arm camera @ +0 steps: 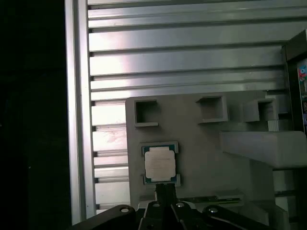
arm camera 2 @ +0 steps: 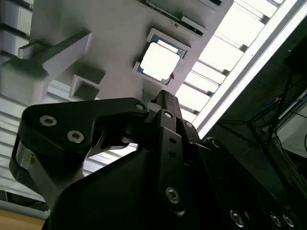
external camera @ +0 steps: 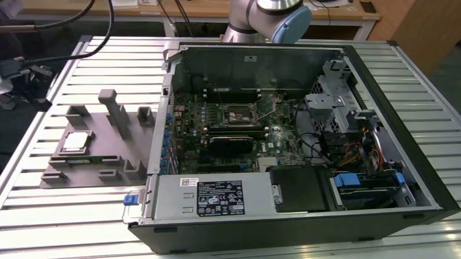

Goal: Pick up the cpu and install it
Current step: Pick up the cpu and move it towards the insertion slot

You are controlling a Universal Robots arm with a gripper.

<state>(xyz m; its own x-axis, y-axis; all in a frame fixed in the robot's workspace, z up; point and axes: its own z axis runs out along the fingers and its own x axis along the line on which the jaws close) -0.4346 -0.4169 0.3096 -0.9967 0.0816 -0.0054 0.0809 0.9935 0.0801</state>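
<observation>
- The cpu (external camera: 75,141) lies flat in its shallow square seat on the gray holder (external camera: 72,174), which rests on the slatted metal table (external camera: 79,216) toward the exterior view's left, just beside the open computer case (external camera: 252,65).
- In both wrist views the chip shows with its pale metal top facing up and its rim framed by the seat (cpu (arm camera: 159,164), cpu (arm camera 2: 159,61)); nothing touches it.
- The gripper (arm camera: 165,188) points toward the chip. Its 2 fingertips look pressed together into 1 narrow dark tip, pinching nothing. In the second wrist view the gripper (arm camera 2: 164,96) lines up with 1 edge of the chip, yet it reads as apart from it and no contact shows.
- The motherboard socket (external camera: 241,114) sits inside the case, near the middle of the board and well apart from the holder. I cannot tell whether its frame stands ready to take the chip.
- The arm (external camera: 266,16) shows at the far edge of the table, behind the case.
- Judgement: the task is at its very start. The pick is not yet made, so 0 of the 2 parts, picking up and installing, are done.
</observation>
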